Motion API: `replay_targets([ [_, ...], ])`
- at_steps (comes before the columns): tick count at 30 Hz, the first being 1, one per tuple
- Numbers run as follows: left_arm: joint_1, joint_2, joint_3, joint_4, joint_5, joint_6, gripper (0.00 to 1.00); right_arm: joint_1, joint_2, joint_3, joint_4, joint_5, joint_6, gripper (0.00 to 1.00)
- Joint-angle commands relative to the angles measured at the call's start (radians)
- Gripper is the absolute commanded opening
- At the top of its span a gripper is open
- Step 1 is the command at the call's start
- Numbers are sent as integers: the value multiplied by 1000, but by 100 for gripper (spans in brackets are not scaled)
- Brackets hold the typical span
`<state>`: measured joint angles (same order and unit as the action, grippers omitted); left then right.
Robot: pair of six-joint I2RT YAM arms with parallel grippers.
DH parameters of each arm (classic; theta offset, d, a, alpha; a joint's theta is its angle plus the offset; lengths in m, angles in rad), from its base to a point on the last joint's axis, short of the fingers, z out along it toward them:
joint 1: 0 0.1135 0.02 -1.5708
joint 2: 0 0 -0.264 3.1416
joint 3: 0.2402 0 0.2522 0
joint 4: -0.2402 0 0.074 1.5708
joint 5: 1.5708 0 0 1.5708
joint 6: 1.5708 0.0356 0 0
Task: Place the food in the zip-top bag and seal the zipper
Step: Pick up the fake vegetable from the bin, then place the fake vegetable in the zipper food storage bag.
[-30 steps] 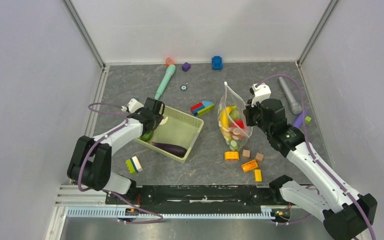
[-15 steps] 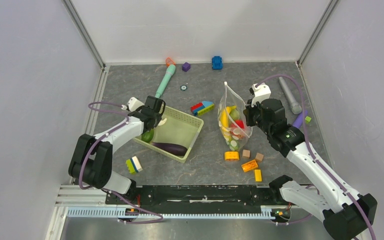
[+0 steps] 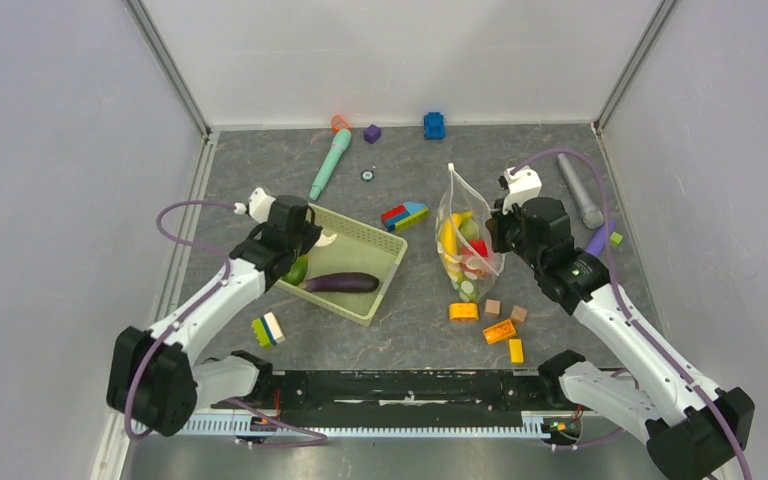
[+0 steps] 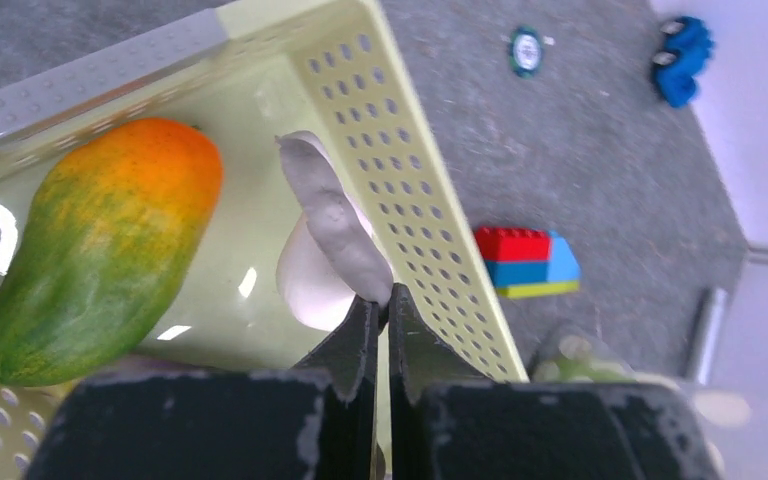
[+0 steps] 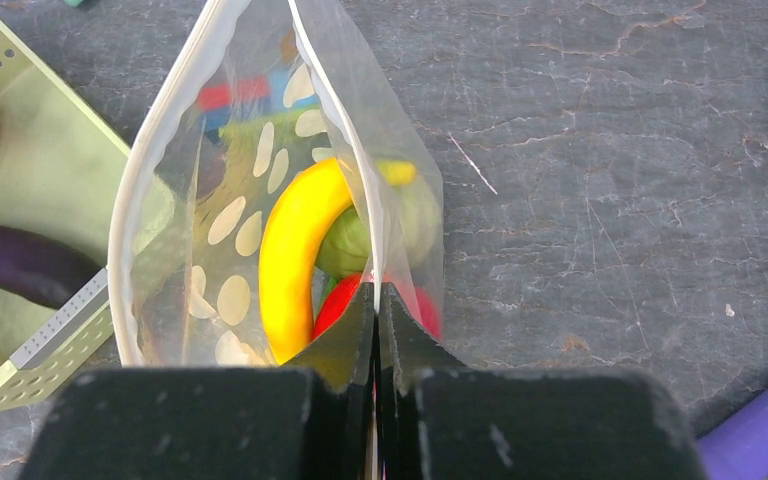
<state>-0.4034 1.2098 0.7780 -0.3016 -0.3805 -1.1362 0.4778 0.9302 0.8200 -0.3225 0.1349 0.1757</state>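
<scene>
The dotted zip-top bag stands open on the table, holding a yellow piece, a green piece and a red piece. Its whitish zipper runs round the open mouth. My right gripper is shut on the bag's right rim and holds it up. My left gripper is shut on the stem of a white piece at the far end of the pale green basket. An orange-green mango and a dark purple eggplant lie in the basket.
A red-blue block lies between basket and bag. Orange, yellow and tan blocks sit just near of the bag. A teal stick, blue toy, grey marker and a striped block lie around.
The left arm's elbow has swung out to the left and the gripper has shifted slightly back-left. The eggplant has slid from the basket's near rim toward its middle. The right arm and bag are still.
</scene>
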Motion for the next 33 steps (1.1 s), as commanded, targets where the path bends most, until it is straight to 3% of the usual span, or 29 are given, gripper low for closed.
replay_targets([
  [1,-9,-129,-24,112,104,174,2,1,-18,1,18,-14,6,3],
  [5,-9,-193,-47,238,262,262,2,1,-21,-1,19,-26,13,3],
  [8,-10,-190,-37,369,492,309,2,1,-22,-1,19,-31,13,3],
  [12,-28,-137,-18,579,811,270,2,1,-24,-1,21,-49,15,3],
  [14,-52,-116,-2,668,876,241,2,2,-25,-1,23,-56,15,3],
  [27,-334,42,287,613,735,399,2,1,-48,-1,27,-78,21,3],
  [33,-464,163,413,492,546,508,2,1,-68,-1,27,-77,19,3],
])
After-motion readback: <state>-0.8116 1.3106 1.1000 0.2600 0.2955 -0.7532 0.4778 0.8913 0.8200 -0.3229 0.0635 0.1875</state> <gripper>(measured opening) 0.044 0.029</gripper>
